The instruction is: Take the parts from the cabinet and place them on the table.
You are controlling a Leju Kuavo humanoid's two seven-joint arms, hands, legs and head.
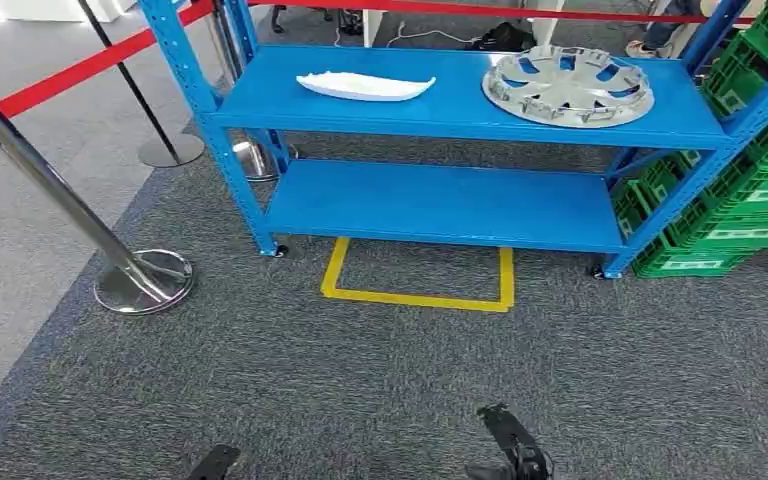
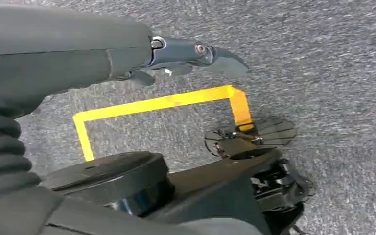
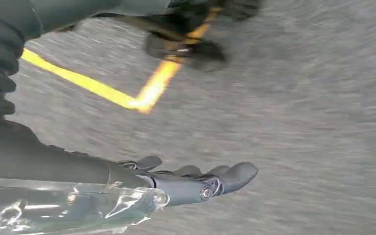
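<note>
A blue shelf rack (image 1: 440, 205) stands ahead on grey carpet. On its upper shelf lie a long white moulded part (image 1: 365, 86) to the left and a silver wheel cover (image 1: 568, 85) to the right. The lower shelf is bare. Both hands hang low, well short of the rack. My left hand (image 1: 215, 462) (image 2: 191, 56) has straight fingers over the carpet and holds nothing. My right hand (image 1: 512, 445) (image 3: 191, 181) also has its fingers stretched out, with nothing in them.
A yellow tape outline (image 1: 420, 290) marks the floor in front of the rack. A chrome stanchion (image 1: 70, 210) with a red belt leans at the left, with another base (image 1: 170, 150) behind. Stacked green crates (image 1: 750, 190) stand to the right of the rack.
</note>
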